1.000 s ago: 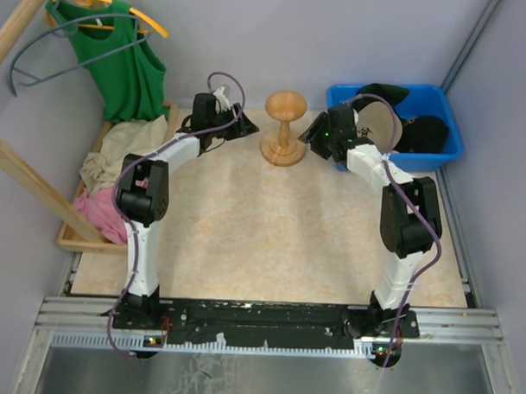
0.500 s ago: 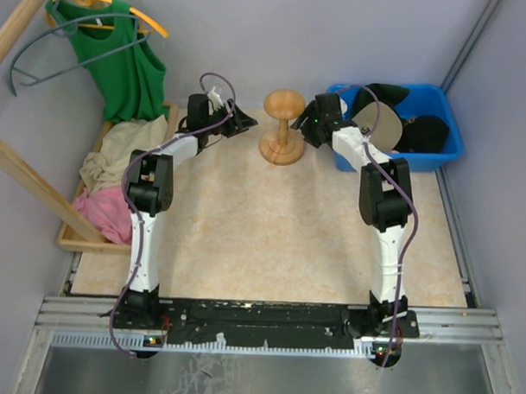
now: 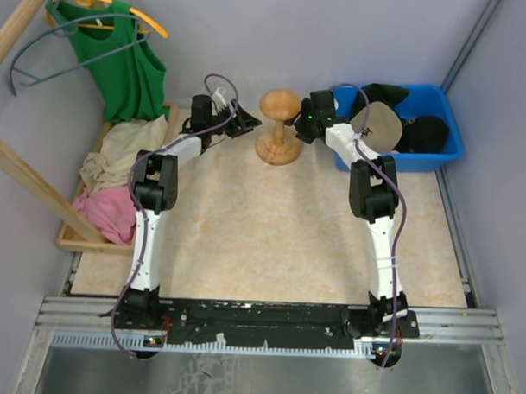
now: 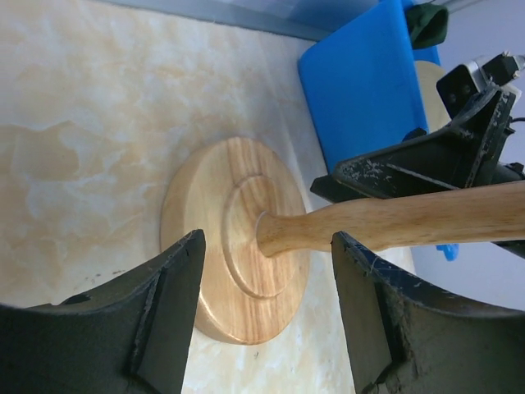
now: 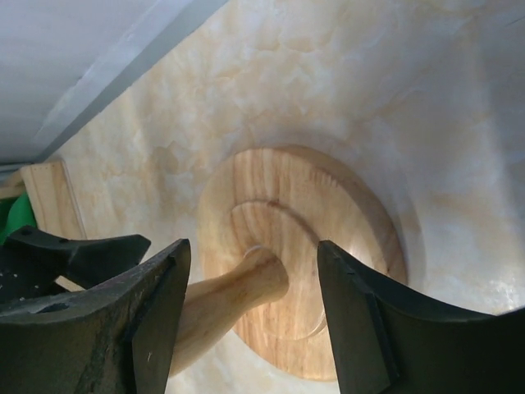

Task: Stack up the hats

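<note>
**Inspection: both hands at the hat stand, no hat yet stacked**

The wooden stand (image 3: 280, 128) is found upright on its round base at the far side of the surface (image 3: 270, 240). It is flanked by the left hand (image 3: 246, 125) on one side and the right hand (image 3: 302, 127) on the other.

The left hand's fingers (image 4: 168, 320) are seen held apart, with the stem still beyond them. The right hand's fingers (image 5: 156, 328) are likewise held apart beside the same stem, low down near the base. Nothing is clamped by either hand. Whether any finger touches the wood cannot be told.

The hats are located in the blue bin (image 3: 439, 92), just beside the stand on the right. A tan cap (image 3: 382, 125), a dark green cap (image 3: 383, 91) and a black cap (image 3: 423, 129) are made out there, piled loosely. No pink cap is visible. No hat is held, and none is on the stand.

The two-sided approach is judged to be intended for shifting or steadying the stand, so that it is well placed to receive the hats. The task itself is judged not yet begun. A one-sided push is noted as a tipping risk, given the tall stem.
</note>
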`<state>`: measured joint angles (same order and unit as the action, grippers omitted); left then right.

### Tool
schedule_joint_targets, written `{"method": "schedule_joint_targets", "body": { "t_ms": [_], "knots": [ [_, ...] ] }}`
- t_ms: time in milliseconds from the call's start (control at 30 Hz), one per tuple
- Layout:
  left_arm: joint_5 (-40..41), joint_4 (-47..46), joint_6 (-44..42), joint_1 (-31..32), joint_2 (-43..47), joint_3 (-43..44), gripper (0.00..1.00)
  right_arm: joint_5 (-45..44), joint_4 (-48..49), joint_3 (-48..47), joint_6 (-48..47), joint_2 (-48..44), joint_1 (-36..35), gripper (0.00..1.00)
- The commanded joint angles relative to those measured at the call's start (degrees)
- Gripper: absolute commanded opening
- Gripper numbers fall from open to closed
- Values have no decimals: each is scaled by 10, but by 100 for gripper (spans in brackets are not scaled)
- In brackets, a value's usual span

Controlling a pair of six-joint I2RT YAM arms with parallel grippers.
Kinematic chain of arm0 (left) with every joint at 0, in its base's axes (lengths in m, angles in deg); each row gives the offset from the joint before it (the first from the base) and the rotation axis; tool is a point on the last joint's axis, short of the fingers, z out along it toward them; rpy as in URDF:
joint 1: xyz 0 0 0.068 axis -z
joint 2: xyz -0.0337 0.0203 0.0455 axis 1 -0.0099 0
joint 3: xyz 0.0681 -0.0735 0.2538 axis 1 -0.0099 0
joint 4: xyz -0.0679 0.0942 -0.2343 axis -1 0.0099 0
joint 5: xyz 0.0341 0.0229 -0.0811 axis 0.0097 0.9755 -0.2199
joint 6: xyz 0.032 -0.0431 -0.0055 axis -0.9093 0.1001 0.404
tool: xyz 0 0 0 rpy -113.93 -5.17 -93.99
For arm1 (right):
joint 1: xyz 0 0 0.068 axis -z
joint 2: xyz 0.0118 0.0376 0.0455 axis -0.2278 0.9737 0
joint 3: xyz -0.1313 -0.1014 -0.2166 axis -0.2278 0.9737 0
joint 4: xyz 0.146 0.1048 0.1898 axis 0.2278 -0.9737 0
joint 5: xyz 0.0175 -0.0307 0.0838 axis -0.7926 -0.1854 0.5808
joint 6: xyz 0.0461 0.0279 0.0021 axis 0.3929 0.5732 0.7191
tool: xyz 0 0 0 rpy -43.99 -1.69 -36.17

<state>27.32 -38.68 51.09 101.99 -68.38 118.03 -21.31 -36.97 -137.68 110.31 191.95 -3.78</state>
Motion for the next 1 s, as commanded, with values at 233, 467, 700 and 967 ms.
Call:
{"method": "schedule_joint_targets", "body": {
  "t_ms": [233,467,700,967],
  "knots": [
    [-5,74,-55,1,-21,20,70,64,-31,-46,-7,55,-13,64],
    [-3,91,-71,1,-40,33,70,30,-49,-21,-65,39,-18,64],
    [6,100,-90,1,-46,34,70,-16,-60,28,-116,7,-15,64],
    [0,87,-77,1,-60,35,70,-13,-56,43,-118,16,-10,64]
  ]
}}
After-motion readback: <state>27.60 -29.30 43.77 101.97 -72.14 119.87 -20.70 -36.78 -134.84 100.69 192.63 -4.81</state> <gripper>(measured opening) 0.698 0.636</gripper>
